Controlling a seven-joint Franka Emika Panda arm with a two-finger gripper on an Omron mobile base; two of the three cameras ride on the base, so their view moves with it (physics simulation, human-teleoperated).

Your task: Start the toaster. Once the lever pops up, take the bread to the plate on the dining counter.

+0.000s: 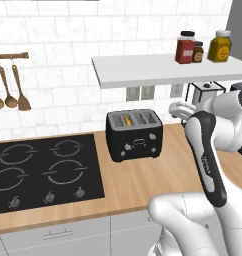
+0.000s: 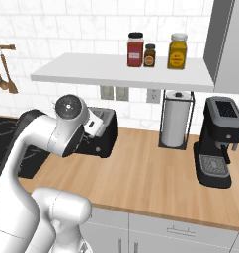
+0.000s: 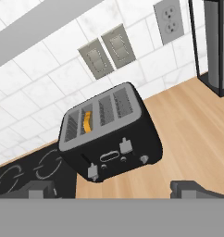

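The glossy black toaster [image 1: 134, 134] stands on the wood worktop against the tiled wall, to the right of the hob. In the hand view the toaster [image 3: 109, 139] sits tilted in the middle, with two grey levers and small knobs on its front. The bread [image 3: 87, 121] stands in one of the left slots, its orange crust showing; the same slice of bread [image 1: 127, 120] also shows from the left base view. My gripper [image 3: 116, 190] is open, fingertips far apart, held above and in front of the toaster with nothing between them. My white hand [image 2: 94, 123] hovers beside the toaster. The plate and dining counter are out of view.
A black hob [image 1: 43, 170] lies left of the toaster. A paper towel roll [image 2: 175, 124] and a black coffee machine [image 2: 219, 141] stand to the right. A white shelf [image 1: 168, 67] with jars hangs above. Wooden utensils [image 1: 10, 87] hang on the wall at left.
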